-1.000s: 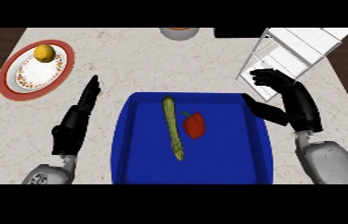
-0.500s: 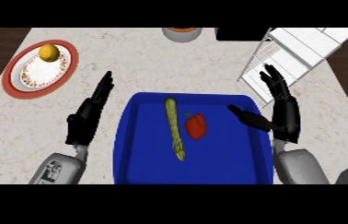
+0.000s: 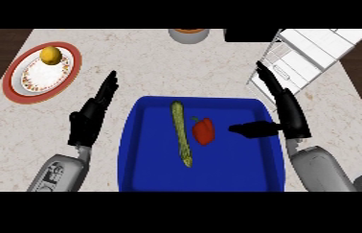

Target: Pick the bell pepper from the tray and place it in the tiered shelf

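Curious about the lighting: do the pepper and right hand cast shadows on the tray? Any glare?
Head view: light looks even; no clear shadow beside the pepper or under the right hand; no glare on the tray.

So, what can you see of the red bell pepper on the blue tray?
The small red bell pepper looks smooth, with a short green stem at its upper left. It lies near the middle of the blue rectangular tray, just right of the long green vegetable, seemingly apart from it. The thumb of the black right hand points toward it without touching.
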`<act>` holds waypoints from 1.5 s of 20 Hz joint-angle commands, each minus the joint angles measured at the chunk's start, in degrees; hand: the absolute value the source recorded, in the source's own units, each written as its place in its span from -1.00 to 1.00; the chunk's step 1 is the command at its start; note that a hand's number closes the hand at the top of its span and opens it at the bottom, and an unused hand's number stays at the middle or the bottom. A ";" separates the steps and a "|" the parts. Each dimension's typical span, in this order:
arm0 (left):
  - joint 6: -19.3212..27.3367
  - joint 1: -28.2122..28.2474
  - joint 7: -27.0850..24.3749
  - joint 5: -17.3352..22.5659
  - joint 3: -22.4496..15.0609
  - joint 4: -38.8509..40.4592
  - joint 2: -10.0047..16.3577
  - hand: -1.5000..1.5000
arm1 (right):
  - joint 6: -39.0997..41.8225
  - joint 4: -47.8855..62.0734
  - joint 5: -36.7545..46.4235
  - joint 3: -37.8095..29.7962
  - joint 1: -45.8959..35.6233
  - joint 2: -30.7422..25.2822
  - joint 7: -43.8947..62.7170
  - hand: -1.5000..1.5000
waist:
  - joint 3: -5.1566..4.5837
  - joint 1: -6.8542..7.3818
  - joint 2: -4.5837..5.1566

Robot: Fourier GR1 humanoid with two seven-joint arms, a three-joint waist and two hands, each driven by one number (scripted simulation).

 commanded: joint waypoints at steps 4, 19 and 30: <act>-0.83 1.71 -2.18 -0.47 0.24 0.92 -0.58 0.00 | 7.59 -8.40 8.55 8.16 -6.66 -4.87 23.33 -1.00 | -0.05 0.10 0.01; -1.57 2.28 7.88 -2.01 1.33 -9.45 -0.46 0.00 | 28.37 -20.20 15.47 15.04 -14.94 0.33 54.95 -1.00 | 0.13 0.53 0.01; -3.68 2.40 -0.48 -5.35 3.69 -1.11 -5.05 0.00 | 31.36 -19.93 27.16 14.18 -10.78 8.31 53.80 -1.00 | 0.12 0.17 0.18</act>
